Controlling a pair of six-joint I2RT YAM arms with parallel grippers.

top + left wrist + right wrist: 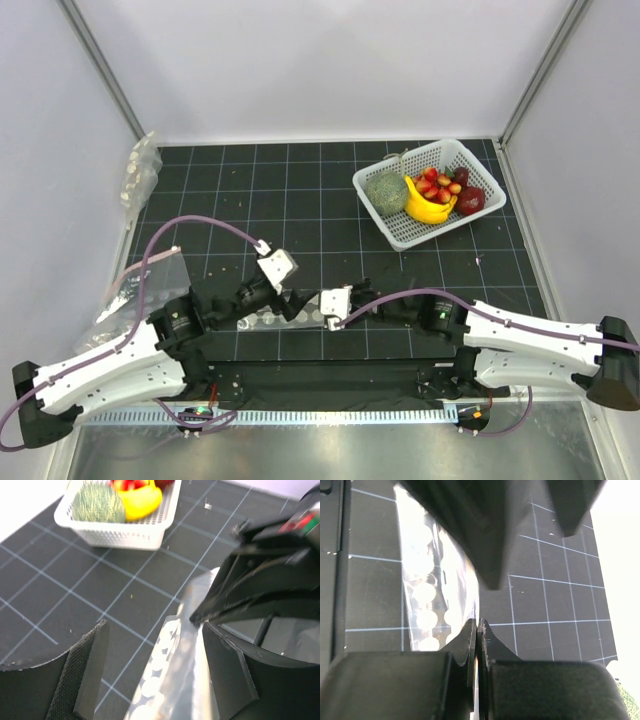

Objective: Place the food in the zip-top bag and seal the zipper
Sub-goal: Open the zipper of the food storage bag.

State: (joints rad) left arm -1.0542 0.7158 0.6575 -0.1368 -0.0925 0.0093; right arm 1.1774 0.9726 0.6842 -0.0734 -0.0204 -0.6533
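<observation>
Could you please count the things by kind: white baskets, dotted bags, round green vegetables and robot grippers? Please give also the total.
White basket: 1
Dotted bags: at least 2
Round green vegetable: 1
Grippers: 2, the left gripper and the right gripper
Total: at least 6
</observation>
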